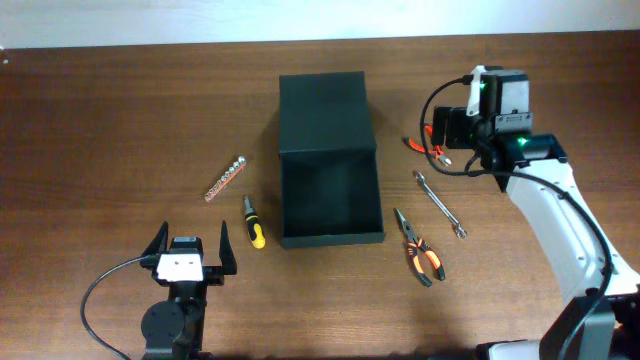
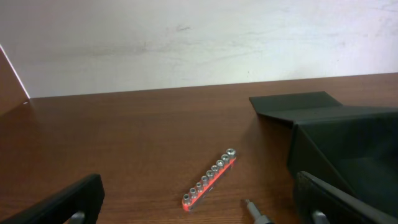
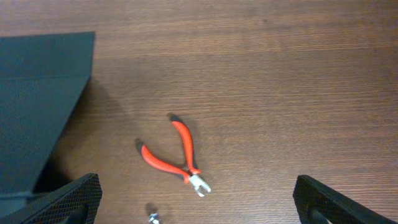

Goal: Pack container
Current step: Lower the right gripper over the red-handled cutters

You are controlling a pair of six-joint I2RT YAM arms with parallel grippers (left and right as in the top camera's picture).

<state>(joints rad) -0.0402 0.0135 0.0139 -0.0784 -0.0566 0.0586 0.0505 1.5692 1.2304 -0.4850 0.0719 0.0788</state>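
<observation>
The container (image 1: 330, 232), a dark green-black box, lies open at the table's middle with its flap lid (image 1: 324, 110) laid back toward the far side. It is empty inside. It also shows in the left wrist view (image 2: 348, 146) and in the right wrist view (image 3: 37, 106). My left gripper (image 1: 190, 247) is open and empty near the front edge, left of the box. In its own view (image 2: 199, 208) it faces a socket rail. My right gripper (image 1: 447, 130) is open and empty, above small red pliers (image 3: 174, 155) to the right of the lid.
A red socket rail (image 1: 225, 178) and a yellow-black screwdriver (image 1: 254, 222) lie left of the box. A silver wrench (image 1: 441, 204) and orange-black pliers (image 1: 420, 248) lie right of it. The rail (image 2: 210, 178) and the screwdriver tip (image 2: 255, 211) show in the left wrist view.
</observation>
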